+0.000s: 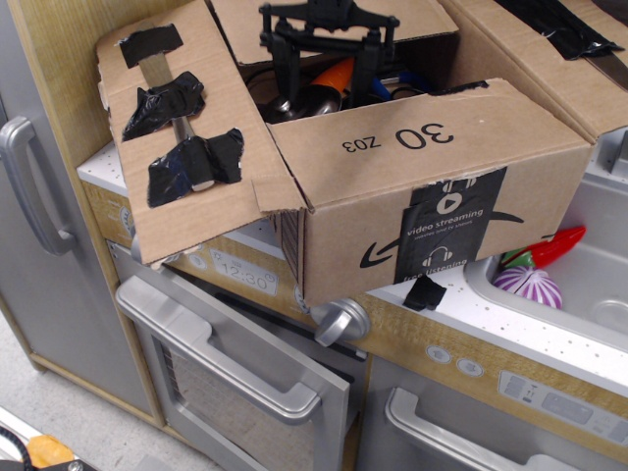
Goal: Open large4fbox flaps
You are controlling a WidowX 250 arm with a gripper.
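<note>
The large4fbox (471, 226) is a brown cardboard box with a black smile-arrow logo and "video streaming" tape, sitting on the toy kitchen counter. Its left flap (182, 128), with black tape lumps, hangs open to the left. The front flap (412, 137), printed "30 Z03", lies over the front of the opening. The right flap (549, 54), with black tape strips, is folded out. The back flap (427, 20) stands behind the opening. My black gripper (326, 90) is open, its fingers reaching down into the opening on either side of an orange object (337, 75). Dark objects lie beneath.
The box overhangs the counter edge above the toy oven door (235, 373) and a silver knob (340, 320). A sink (589, 265) at the right holds a red toy (549, 247) and a purple striped toy (530, 287). A grey door handle (25, 186) is at the left.
</note>
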